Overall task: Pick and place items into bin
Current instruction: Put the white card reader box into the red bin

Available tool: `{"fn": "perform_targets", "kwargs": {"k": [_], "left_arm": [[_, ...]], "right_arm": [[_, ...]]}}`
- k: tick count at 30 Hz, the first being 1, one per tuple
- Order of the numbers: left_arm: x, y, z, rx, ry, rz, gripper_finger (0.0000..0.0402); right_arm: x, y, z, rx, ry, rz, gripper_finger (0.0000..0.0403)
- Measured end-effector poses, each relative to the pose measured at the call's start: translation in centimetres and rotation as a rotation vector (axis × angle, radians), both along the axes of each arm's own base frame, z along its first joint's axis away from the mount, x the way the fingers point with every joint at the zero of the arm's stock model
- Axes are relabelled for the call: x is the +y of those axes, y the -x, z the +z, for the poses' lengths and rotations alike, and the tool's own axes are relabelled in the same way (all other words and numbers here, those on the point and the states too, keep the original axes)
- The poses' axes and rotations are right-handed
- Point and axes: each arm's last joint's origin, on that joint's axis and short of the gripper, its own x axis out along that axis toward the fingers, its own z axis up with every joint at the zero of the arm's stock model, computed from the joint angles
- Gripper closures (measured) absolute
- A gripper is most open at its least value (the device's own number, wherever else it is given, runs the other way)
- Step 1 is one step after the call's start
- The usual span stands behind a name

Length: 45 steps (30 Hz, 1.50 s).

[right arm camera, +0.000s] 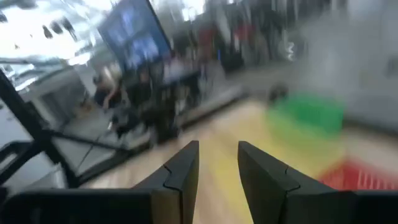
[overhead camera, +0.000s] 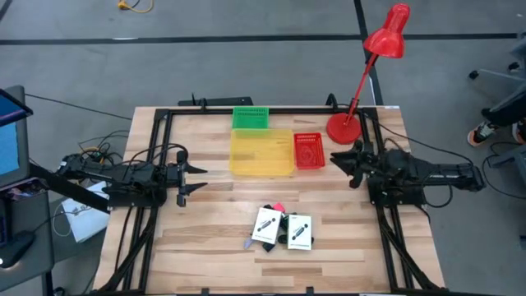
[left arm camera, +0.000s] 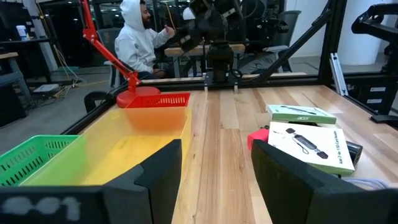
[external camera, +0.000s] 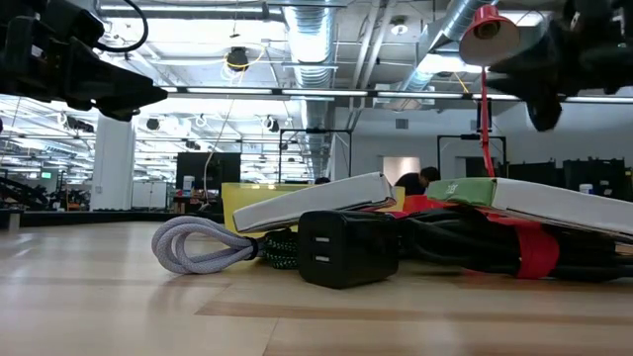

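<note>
A black charger (external camera: pixel 341 247) and a grey cable loop (external camera: pixel 198 247) lie nearest the low camera, in the pile of items near the table's front edge. Nothing appears binned yet: the yellow bin (overhead camera: pixel 260 152), green bin (overhead camera: pixel 250 117) and red bin (overhead camera: pixel 308 151) look empty, so the whole job seems left. Countable are two white carded packages (overhead camera: pixel 282 228), one pink piece (overhead camera: pixel 277 205) and three bins; the rest is too small to count. The left gripper (overhead camera: pixel 194 179) and right gripper (overhead camera: pixel 338 162) hover at the table's sides, both with fingers apart, holding nothing.
</note>
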Motion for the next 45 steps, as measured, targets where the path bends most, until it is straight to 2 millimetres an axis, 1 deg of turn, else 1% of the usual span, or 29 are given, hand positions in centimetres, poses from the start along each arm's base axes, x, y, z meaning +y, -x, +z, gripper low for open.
{"fn": "perform_targets", "kwargs": {"k": [2,5,8,14,18,29,39,45], "left_arm": [[0.0,0.0,0.0,-0.001,0.006,0.0,0.0217],[0.0,0.0,0.0,-0.001,0.005,0.0,0.0217],[0.0,0.0,0.0,0.0,0.005,0.001,0.0217],[0.0,0.0,0.0,0.0,0.0,0.0,0.0217],[0.0,0.0,0.0,-0.001,0.008,0.0,0.0217],[0.0,0.0,0.0,0.0,0.0,0.0,0.0217],[0.0,0.0,0.0,0.0,0.0,0.0,0.0217],[0.0,0.0,0.0,-0.001,0.005,0.0,0.0217]], "right_arm": [[0.0,-0.1,-0.3,0.055,-0.089,0.031,0.0289],[0.1,-0.3,-0.1,0.073,-0.173,0.105,0.0272],[0.2,-0.7,-1.1,0.172,-0.247,0.15,0.0246],[0.8,-1.7,-2.4,0.327,-0.3,0.268,0.0186],[1.3,-2.4,-3.1,0.4,-0.354,0.303,0.0162],[3.2,-3.8,-4.2,0.488,-0.435,0.394,0.0157],[4.5,-5.2,-5.3,0.54,-0.435,0.447,0.0157],[4.9,-5.9,-6.1,0.571,-0.459,0.454,0.0157]]}}
